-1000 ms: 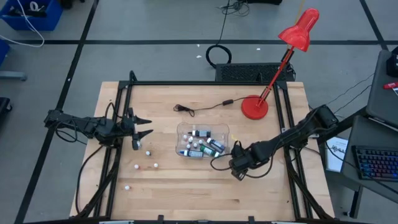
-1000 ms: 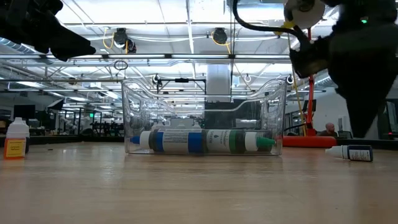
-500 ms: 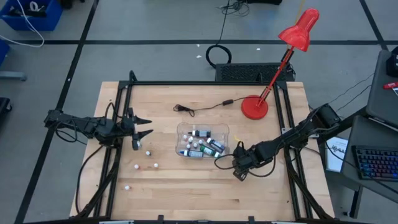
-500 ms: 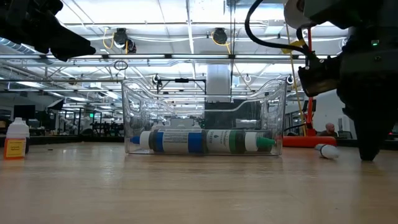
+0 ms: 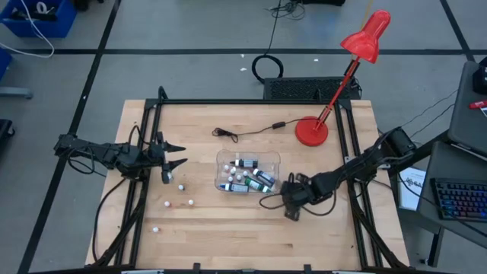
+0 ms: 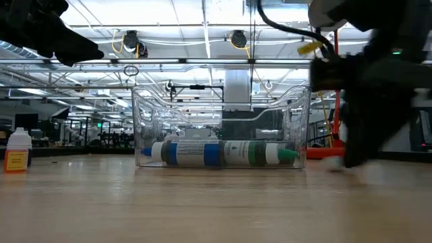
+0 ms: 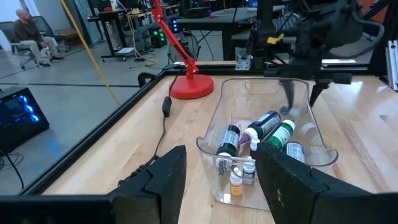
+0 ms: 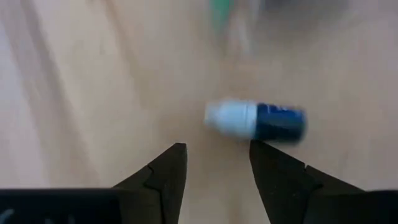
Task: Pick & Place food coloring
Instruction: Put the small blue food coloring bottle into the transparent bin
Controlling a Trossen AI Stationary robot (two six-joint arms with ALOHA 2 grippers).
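Beside the clear tub, right gripper hovers open over a blue bottle lying on the table; left gripper open.

No readable text anywhere. The bottles lying in the clear tub carry label bands, blue and green, but the print on them is too small to make out. The small bottle standing on the surface at the far left has an orange label, also illegible. The paper sheet beside the surface shows marks, nothing legible.
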